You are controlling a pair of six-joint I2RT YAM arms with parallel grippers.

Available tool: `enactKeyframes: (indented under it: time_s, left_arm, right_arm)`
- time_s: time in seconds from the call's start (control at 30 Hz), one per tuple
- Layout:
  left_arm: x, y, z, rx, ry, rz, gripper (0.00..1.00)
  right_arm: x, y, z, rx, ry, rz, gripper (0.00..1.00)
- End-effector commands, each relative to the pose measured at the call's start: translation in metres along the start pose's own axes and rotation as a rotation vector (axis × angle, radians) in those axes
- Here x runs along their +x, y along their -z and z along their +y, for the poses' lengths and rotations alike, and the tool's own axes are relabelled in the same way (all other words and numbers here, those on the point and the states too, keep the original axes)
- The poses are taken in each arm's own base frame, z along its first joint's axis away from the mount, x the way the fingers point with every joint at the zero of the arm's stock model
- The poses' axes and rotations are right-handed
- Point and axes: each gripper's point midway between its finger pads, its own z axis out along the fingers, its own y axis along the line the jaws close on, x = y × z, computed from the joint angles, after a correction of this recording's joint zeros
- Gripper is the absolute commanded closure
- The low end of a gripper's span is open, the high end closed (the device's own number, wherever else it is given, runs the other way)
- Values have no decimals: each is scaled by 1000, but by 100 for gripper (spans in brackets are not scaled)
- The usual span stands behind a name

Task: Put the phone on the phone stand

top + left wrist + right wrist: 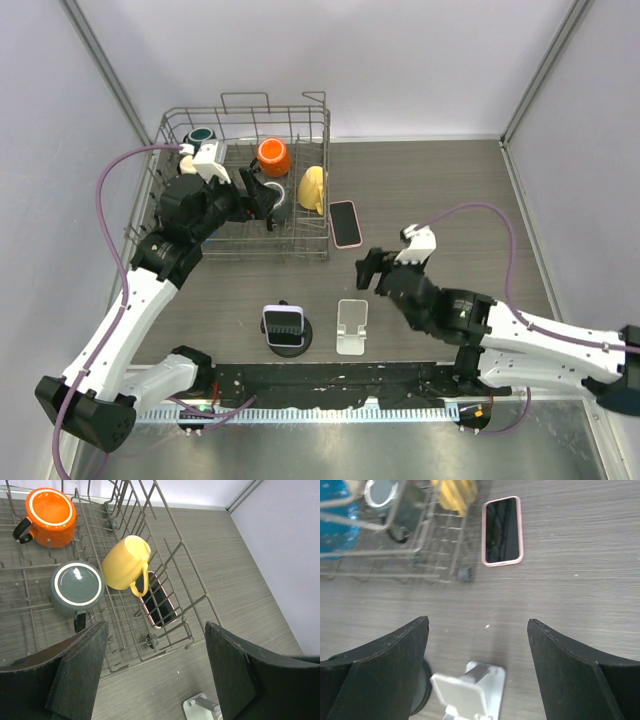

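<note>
The phone point(345, 222), black-screened in a pink case, lies flat on the table just right of the dish rack. It shows in the right wrist view point(502, 531) and, through the rack wires, in the left wrist view point(159, 600). The white phone stand point(351, 325) is empty near the front edge and also shows in both wrist views point(470, 692) point(202, 707). My right gripper point(368, 268) is open and empty, between phone and stand, jaws wide apart point(477, 622). My left gripper point(262, 200) is open and empty above the rack point(155, 626).
The wire dish rack point(245, 110) holds an orange mug point(273, 156), a yellow mug point(312, 188), a grey mug point(76, 586) and a teal cup point(202, 135). A black round stand point(287, 337) with a purple-cased phone stands left of the white stand.
</note>
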Motion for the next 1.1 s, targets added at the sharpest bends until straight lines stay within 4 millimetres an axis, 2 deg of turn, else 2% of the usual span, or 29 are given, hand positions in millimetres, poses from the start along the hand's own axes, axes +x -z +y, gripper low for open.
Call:
enactKeyframes:
  time_s: [0.0, 0.03, 0.1, 0.13, 0.17, 0.2, 0.23, 0.3, 0.33, 0.37, 0.43, 0.5, 0.53, 0.57, 0.63, 0.73, 0.8, 1.07]
  left_arm:
    - [-14, 3, -9, 45, -21, -52, 18]
    - [-13, 3, -9, 46, -21, -50, 18]
    - [-13, 3, -9, 46, -20, -50, 18]
    - [-13, 3, -9, 45, -23, -51, 18]
    - [-12, 3, -8, 42, -21, -48, 18]
    - [-12, 2, -8, 41, -22, -47, 18]
    - [-11, 1, -7, 40, -23, -44, 18]
    - [-11, 1, -7, 41, -24, -42, 18]
    - [-11, 1, -7, 40, -24, -41, 18]
    - [-10, 0, -7, 38, -25, -37, 18]
    - [-9, -1, -6, 35, -25, -33, 18]
    - [-8, -1, -6, 37, -23, -29, 18]
    - [-8, -2, -6, 38, -23, -28, 18]
    - [-9, -1, -7, 40, -22, -31, 18]
    - [-9, -1, -8, 44, -21, -31, 18]
    - [-9, -1, -8, 44, -20, -29, 18]
    - [-10, -1, -8, 45, -19, -32, 18]
    - [-6, -3, -10, 56, -15, -15, 18]
  right_arm:
    - [-11, -31, -17, -64, 12, 92, 16]
    - [-12, -39, -22, -66, 35, 111, 17]
    - [-27, -59, -23, -143, -26, 176, 18]
    - [-12, -79, -28, -138, -35, 258, 19]
    - [-23, -91, -30, -146, -74, 272, 21]
    - [-14, -98, -24, -207, -104, 350, 21]
    - [-3, -120, -40, -173, -123, 403, 22]
    - [-9, -142, -35, -205, -112, 414, 20]
    - [7, -157, -36, -224, -110, 474, 20]
    - [-3, -167, -30, -243, -89, 460, 19]
    - [-3, -186, -26, -272, -113, 468, 20]
    - [5, -203, -20, -318, -227, 496, 31]
    - [-3, -209, -7, -405, -264, 463, 50]
    - [7, -219, -10, -387, -341, 490, 63]
    - [5, -230, -7, -391, -380, 467, 88]
    - [18, -245, -11, -364, -429, 479, 99]
    - [30, -250, -12, -348, -427, 502, 99]
    - [52, -259, -3, -347, -375, 535, 99]
